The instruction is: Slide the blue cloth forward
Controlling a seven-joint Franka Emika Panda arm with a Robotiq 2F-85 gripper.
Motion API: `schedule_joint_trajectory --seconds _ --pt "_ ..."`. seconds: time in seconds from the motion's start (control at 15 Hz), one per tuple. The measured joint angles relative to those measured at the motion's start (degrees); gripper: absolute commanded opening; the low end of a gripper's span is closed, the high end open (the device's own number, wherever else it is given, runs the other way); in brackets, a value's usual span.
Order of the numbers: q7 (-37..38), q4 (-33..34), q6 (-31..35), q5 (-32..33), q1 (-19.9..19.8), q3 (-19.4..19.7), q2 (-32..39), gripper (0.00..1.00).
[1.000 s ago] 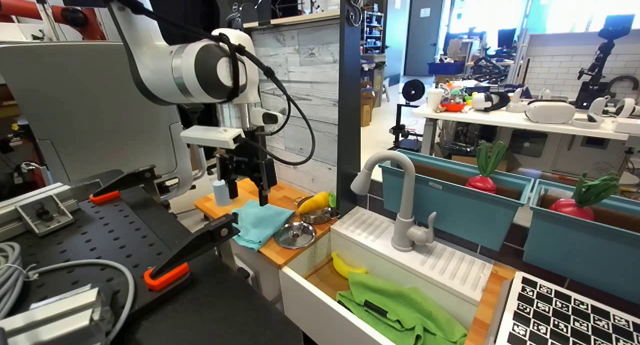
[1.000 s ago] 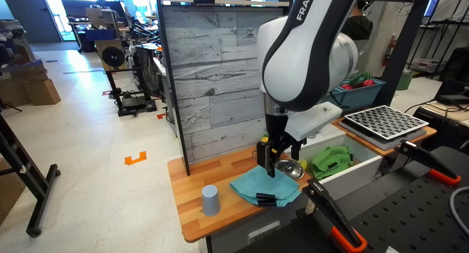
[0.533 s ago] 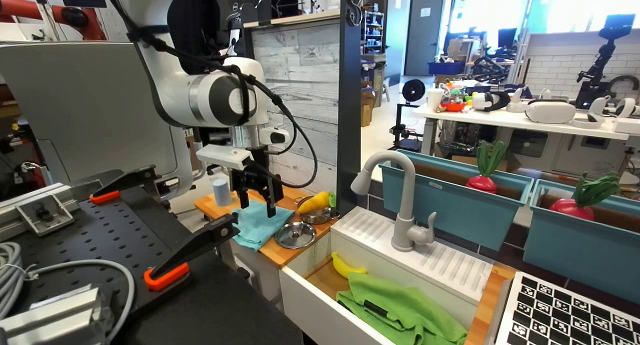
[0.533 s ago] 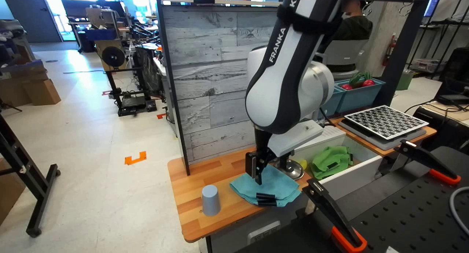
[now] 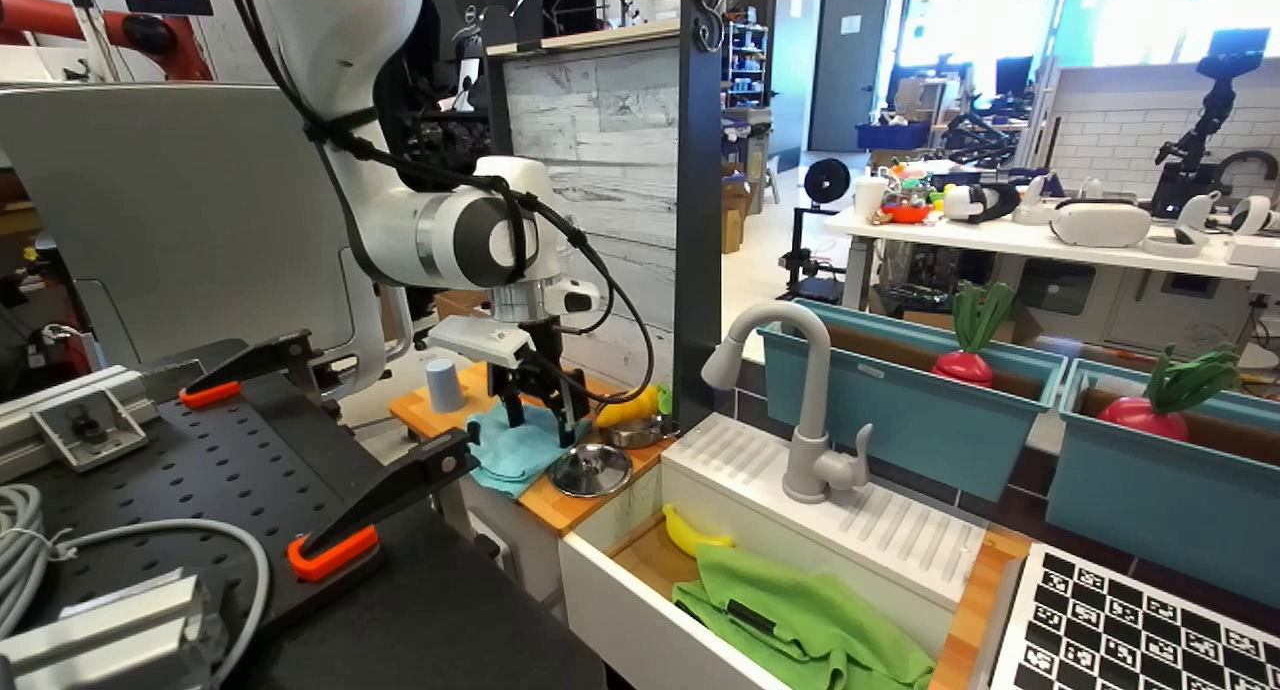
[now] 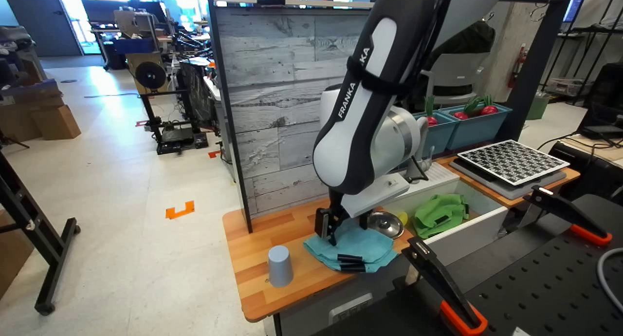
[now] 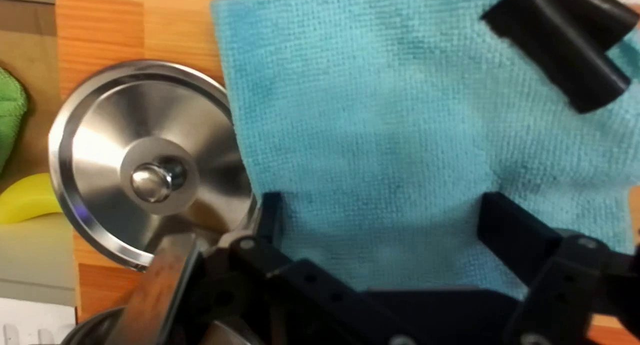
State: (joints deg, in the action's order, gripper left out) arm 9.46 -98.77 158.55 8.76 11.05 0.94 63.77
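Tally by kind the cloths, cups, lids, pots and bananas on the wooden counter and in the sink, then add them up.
Cloths: 2 (blue cloth, green cloth)
Cup: 1
Lid: 1
Pot: 1
Banana: 1
Total: 6

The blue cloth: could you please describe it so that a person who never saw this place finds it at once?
Find the panel of grey planks, then the wooden counter at its foot. The blue cloth lies there, below the open gripper and beside the metal lid. Black strips mark both it and the green cloth in the sink, so go by its light teal colour.
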Motion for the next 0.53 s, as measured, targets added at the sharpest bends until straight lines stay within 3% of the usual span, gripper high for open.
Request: schedule_joint_trajectory --seconds 0.53 --pt "0.00 5.26 -0.06 0.02 5.04 1.60 2.37 1.00"
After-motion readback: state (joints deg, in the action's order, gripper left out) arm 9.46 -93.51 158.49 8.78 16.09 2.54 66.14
